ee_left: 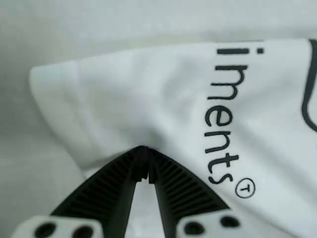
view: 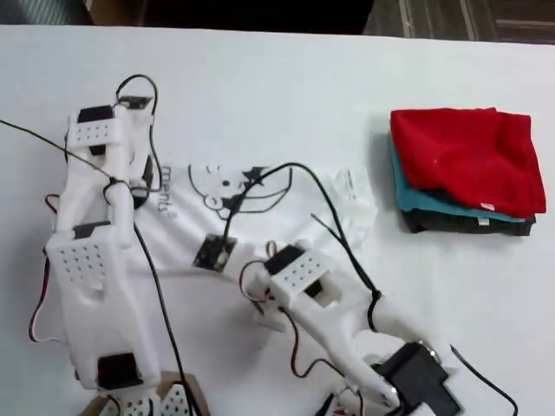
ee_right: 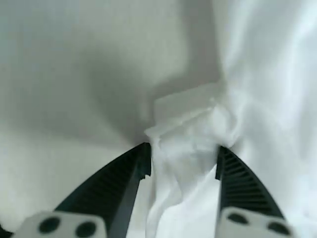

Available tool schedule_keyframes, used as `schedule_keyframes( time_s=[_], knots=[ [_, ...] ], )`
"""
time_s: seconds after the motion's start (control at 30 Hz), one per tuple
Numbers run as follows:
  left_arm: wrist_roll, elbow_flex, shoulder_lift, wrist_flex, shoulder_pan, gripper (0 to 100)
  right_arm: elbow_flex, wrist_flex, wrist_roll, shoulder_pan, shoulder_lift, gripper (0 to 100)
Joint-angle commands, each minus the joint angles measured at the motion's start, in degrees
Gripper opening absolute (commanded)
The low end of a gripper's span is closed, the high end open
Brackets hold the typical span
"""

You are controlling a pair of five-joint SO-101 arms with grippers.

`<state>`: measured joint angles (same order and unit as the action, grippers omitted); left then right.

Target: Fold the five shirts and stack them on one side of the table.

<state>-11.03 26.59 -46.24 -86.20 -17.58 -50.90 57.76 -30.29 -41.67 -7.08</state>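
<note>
A white shirt [view: 286, 217] with black print lies flat at the middle of the white table [view: 260, 87]. My left gripper [view: 143, 192] is at the shirt's left edge beside the printed letters. In the left wrist view its black fingers [ee_left: 171, 186] meet at the tips, and the gripper [ee_left: 143, 171] is shut on a pinch of the shirt [ee_left: 163, 99]. My right gripper [view: 251, 282] is at the shirt's near edge. It [ee_right: 181, 161] stands open with a bunched lump of white cloth [ee_right: 190, 134] between its fingers.
A stack of folded shirts sits at the right side of the table: red [view: 464, 156] on top, teal [view: 434, 204] under it, a dark one [view: 460, 227] at the bottom. Black cables [view: 338, 234] run across the white shirt.
</note>
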Motion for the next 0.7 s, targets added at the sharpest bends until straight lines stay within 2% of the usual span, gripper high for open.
schedule_keyframes(
  time_s=[0.0, 0.33, 0.57, 0.67],
  knots=[
    [0.26, -0.13, -0.35, 2.9, 0.62, 3, 2.37, 0.57, -0.53, 3.3, 4.0, 24.3],
    [0.26, -0.22, -0.35, 2.9, 0.62, 3, 2.37, 4.26, -0.09, -0.31, 5.14, 23.0],
    [0.26, -0.22, -0.35, 2.9, 0.53, 3, 2.64, 7.6, -0.09, 0.04, 6.37, 21.3],
    [0.26, -0.22, -0.35, 2.9, 0.53, 3, 5.27, 8.13, -0.09, 2.77, 9.45, 21.2]
  ],
)
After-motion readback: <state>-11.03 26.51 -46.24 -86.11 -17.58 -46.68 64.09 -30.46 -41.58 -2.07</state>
